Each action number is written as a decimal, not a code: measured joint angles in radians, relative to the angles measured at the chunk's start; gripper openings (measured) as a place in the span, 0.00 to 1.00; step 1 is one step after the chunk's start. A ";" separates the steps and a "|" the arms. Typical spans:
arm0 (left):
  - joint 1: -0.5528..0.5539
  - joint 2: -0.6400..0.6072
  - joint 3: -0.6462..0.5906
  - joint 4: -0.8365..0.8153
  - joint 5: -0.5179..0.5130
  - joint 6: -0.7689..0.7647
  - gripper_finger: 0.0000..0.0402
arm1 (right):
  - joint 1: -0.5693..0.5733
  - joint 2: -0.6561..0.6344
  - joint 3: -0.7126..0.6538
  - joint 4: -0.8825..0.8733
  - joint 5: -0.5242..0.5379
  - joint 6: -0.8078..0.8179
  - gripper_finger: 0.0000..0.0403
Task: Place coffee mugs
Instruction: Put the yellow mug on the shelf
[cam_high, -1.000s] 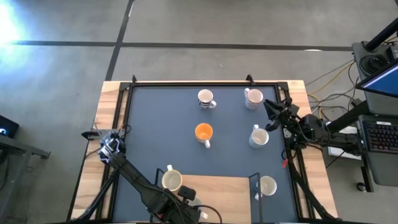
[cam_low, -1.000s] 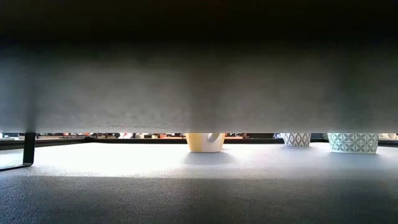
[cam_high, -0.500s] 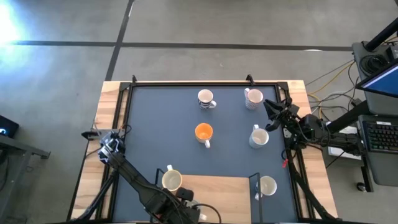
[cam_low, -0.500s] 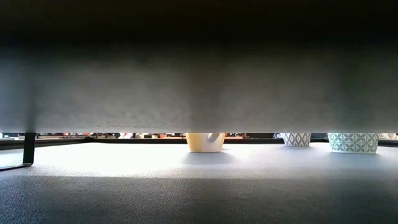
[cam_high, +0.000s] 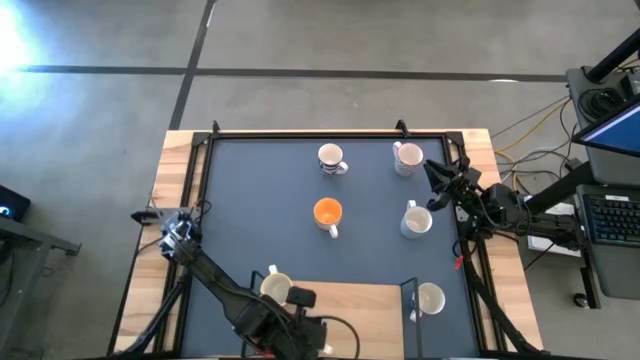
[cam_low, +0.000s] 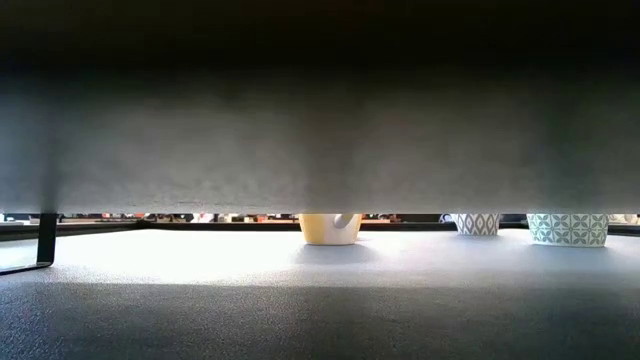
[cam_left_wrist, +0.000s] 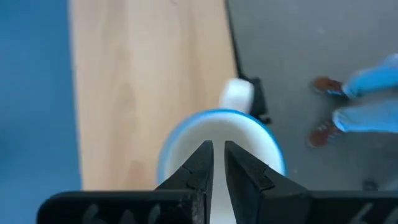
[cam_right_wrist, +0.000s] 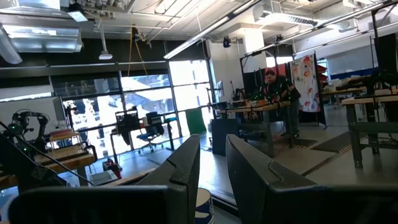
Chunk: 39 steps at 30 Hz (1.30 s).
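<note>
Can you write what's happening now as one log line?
left hand: over blue-rimmed white mug, near edge | right hand: open, waiting by right edge | orange mug: mid-table, untouched

A broad dark band hides most of the low view, leaving only the bases of three mugs visible.

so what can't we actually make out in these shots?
- Low view: a dark slab fills most of the picture; only the bases of three mugs show.
- High view: the left hand covers part of the cream mug.
- Left wrist view: blurred; a mug's rim sits behind the fingers, grip unclear.
- Right wrist view: sees the room, little of the table.
</note>
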<state>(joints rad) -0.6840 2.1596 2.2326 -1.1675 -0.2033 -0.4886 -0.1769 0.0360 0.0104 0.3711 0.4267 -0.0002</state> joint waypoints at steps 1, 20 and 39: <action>0.006 0.000 0.000 -0.003 -0.010 -0.002 0.05 | 0.000 0.000 0.000 0.000 0.000 0.000 0.17; 0.216 0.000 -0.002 -0.185 -0.027 0.086 0.17 | 0.000 0.000 0.000 0.000 0.000 0.000 0.17; 0.547 0.000 -0.106 -0.189 0.013 0.701 0.40 | 0.000 0.000 0.000 0.000 0.000 0.000 0.17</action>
<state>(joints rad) -0.1370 2.1593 2.1270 -1.3568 -0.1906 0.2125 -0.1770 0.0364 0.0105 0.3710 0.4267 -0.0002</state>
